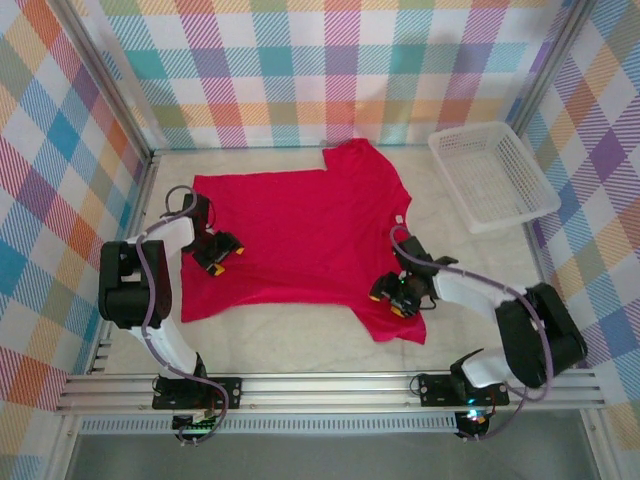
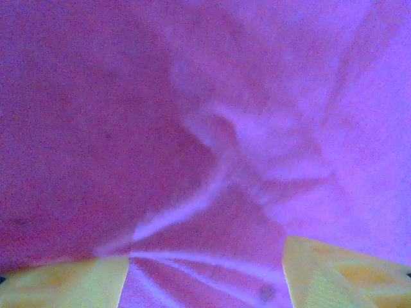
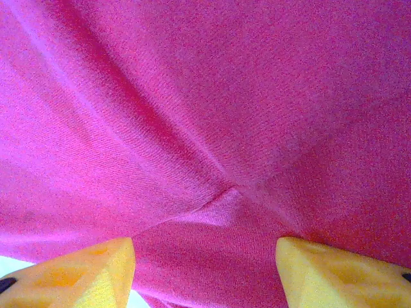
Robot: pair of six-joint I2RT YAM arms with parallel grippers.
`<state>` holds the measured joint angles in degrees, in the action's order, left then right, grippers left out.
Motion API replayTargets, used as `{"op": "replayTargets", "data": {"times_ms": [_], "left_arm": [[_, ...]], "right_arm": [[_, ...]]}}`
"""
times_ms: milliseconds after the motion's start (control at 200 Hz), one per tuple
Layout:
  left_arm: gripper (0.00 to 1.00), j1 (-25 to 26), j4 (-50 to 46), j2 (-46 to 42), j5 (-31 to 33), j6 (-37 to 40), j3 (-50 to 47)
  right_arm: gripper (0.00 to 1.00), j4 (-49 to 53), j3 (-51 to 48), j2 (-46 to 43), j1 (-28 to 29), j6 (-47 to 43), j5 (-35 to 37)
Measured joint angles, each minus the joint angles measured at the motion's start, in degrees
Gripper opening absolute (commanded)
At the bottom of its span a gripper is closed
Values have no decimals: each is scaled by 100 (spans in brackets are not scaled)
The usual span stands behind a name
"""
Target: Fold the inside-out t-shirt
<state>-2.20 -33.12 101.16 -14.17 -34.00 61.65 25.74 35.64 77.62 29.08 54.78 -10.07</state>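
Observation:
The inside-out t-shirt [image 1: 300,230] lies spread flat on the table, crimson red, with a small white tag [image 1: 398,220] near its right edge. My left gripper [image 1: 218,250] rests low over the shirt's left part. In the left wrist view its yellow fingers [image 2: 64,285] stand wide apart, open, over creased cloth [image 2: 212,192]. My right gripper [image 1: 395,293] sits over the shirt's near-right sleeve. It is also open [image 3: 205,263], and its yellow fingertips [image 3: 334,269] flank a small raised fold of cloth [image 3: 221,205].
A white mesh basket [image 1: 493,175] stands at the back right, apart from the shirt. Checked walls enclose the table on three sides. A metal rail [image 1: 330,385] with both arm bases runs along the near edge.

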Motion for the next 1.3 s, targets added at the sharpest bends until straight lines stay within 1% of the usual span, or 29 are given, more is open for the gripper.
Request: {"op": "replayTargets", "data": {"times_ms": [75, 140, 185, 290, 355, 445, 480, 545, 730, 905, 1010, 1100, 1145, 1205, 1300], "left_arm": [[60, 0, -149, -13, 225, 39, 81], [59, -9, -396, -109, 481, 59, 127], [59, -17, -612, -273, 675, 63, 129], [61, -52, -1123, -1043, 1084, 55, 105], [61, -125, -1325, -1637, 1204, 39, 11], [60, -363, -1541, -2415, 1231, 17, -330], [60, -461, -1631, -2612, 1222, -2, -505], [59, -590, -1764, -2813, 1217, -70, -872], [58, -688, -1899, -2889, 1121, -201, -1797], [56, -697, -1716, -2778, 1025, -306, -2033], [52, -697, -1421, -2542, 1045, -376, -2103], [48, -708, -1202, -2308, 1088, -409, -2157], [45, -719, -1095, -2173, 1093, -424, -2157], [43, -734, -1021, -2031, 1110, -417, -2138], [41, -739, -997, -1980, 1130, -415, -2070]], "right_arm": [[63, 474, -70, -387, 68, 31, 127], [65, 868, 17, -765, 63, 4, 313], [64, 1128, 179, -1045, 63, -44, 450], [53, 1554, 632, -1495, 63, -175, 765], [51, 1777, 765, -1615, 63, -260, 911], [50, 2179, 741, -1609, 61, -306, 1012], [48, 2328, 691, -1593, 63, -317, 1012], [48, 2557, 555, -1585, 63, -321, 1008], [50, 2955, -68, -1720, 63, -315, 809], [51, 3082, -422, -2009, 63, -310, 485], [48, 3101, -483, -2111, 63, -310, 365], [38, 3132, -557, -2245, 63, -295, 308], [35, 3139, -599, -2323, 63, -313, 282], [33, 3119, -645, -2380, 63, -293, 254], [34, 2975, -748, -2337, 63, -289, 157]]}}
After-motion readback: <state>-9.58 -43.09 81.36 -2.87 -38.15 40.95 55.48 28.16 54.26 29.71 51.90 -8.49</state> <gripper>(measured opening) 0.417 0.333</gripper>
